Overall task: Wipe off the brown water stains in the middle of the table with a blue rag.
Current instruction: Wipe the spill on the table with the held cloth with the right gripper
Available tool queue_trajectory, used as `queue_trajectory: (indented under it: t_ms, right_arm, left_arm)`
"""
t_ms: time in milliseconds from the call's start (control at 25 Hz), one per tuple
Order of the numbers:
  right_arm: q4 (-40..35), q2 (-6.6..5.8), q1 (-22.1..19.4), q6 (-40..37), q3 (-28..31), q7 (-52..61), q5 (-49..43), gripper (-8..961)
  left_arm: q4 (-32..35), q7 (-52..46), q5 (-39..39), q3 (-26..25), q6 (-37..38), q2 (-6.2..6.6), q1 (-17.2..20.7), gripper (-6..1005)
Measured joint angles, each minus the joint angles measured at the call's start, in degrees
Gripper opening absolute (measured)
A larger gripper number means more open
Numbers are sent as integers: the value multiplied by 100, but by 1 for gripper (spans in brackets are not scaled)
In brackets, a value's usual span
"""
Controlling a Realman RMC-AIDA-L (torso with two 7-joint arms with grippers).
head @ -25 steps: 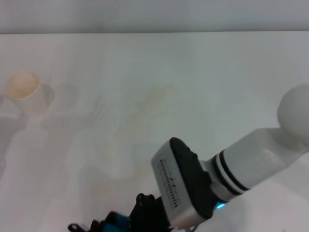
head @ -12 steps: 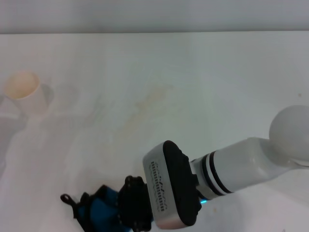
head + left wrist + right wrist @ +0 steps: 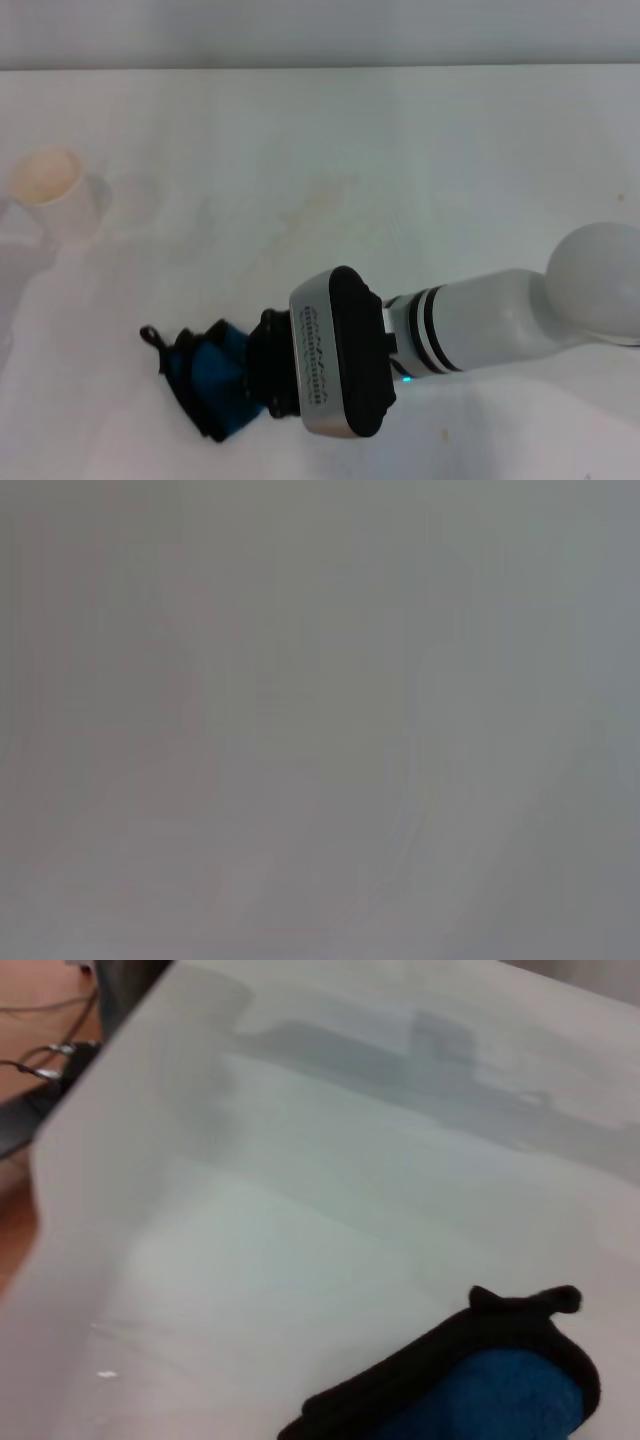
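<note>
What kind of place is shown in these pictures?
Probably a lab test bench: a plain white table with a paper cup, faint brown stains, and cables on the floor beside it.

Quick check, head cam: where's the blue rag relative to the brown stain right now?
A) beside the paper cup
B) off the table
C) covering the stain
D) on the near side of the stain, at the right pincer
D: the blue rag sits at the right pincer, nearer the robot than the faint brown water stains mid-table.
</note>
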Motion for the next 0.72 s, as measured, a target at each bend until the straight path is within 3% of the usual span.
queue_trajectory:
  t_ms: [400, 720]
  right_arm:
    - [181, -4, 280, 879, -183, -442, -79, 70]
    - [507, -1, 880, 1346, -461, -591, -85, 71]
  left_arm:
    - [-5, 0, -8, -21, 1, 1, -57, 887]
    - [-44, 31, -9, -27, -15, -7, -142, 887]
